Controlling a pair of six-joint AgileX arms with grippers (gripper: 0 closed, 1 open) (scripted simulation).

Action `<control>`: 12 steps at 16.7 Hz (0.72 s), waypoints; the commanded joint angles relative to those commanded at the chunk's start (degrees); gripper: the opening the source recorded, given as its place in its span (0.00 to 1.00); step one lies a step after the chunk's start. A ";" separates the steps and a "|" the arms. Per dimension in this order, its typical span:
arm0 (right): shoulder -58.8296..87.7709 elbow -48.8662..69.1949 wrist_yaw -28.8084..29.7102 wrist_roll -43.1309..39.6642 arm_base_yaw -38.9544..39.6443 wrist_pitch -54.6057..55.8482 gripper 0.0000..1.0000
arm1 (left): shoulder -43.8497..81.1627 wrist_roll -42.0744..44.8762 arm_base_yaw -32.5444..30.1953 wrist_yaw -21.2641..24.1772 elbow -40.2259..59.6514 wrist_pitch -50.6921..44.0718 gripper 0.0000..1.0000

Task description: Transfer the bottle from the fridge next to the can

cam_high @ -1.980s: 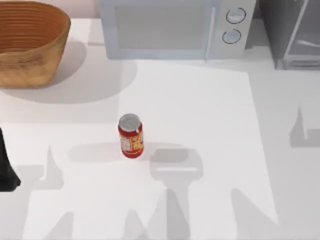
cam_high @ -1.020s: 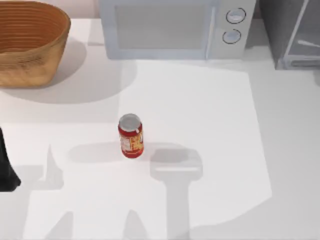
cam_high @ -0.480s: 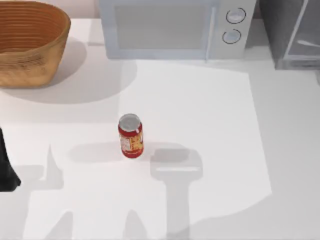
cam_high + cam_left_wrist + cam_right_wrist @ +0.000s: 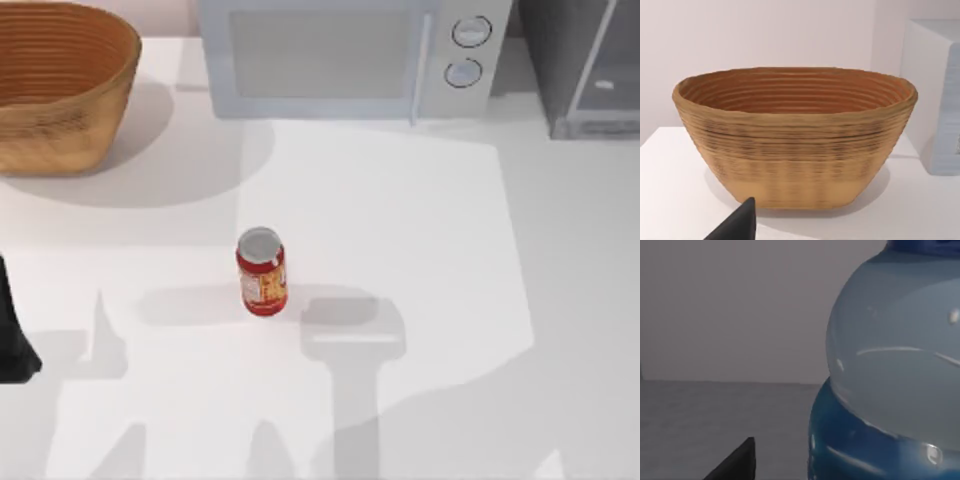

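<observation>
The red can (image 4: 262,272) with a silver top stands upright near the middle of the table. At the back right corner is the grey fridge (image 4: 572,60). In the right wrist view the clear bottle (image 4: 895,355), with its blue label and the edge of its blue cap, looms very close against grey walls. One dark fingertip (image 4: 737,462) of my right gripper sits a little apart from the bottle's side, the gripper open. My left arm (image 4: 12,340) rests at the table's left edge, its open gripper's fingertip (image 4: 737,225) facing the basket.
A wicker basket (image 4: 60,85) stands at the back left, and a white microwave (image 4: 340,55) with two round knobs sits at the back centre. Arm shadows fall across the front of the table around the can.
The shadows at the table's front right have shifted shape and spread. The can, the basket and my left arm have not moved.
</observation>
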 joint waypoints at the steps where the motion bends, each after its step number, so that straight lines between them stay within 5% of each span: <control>1: 0.45 0.94 0.14 -0.01 0.13 -0.53 1.00 | 0.00 0.00 0.00 0.00 0.00 0.00 1.00; 5: 0.61 1.26 0.19 -0.01 0.18 -0.73 1.00 | 0.00 0.00 0.00 0.00 0.00 0.00 1.00; 12: 0.61 1.26 0.19 -0.01 0.18 -0.73 0.47 | 0.00 0.00 0.00 0.00 0.00 0.00 1.00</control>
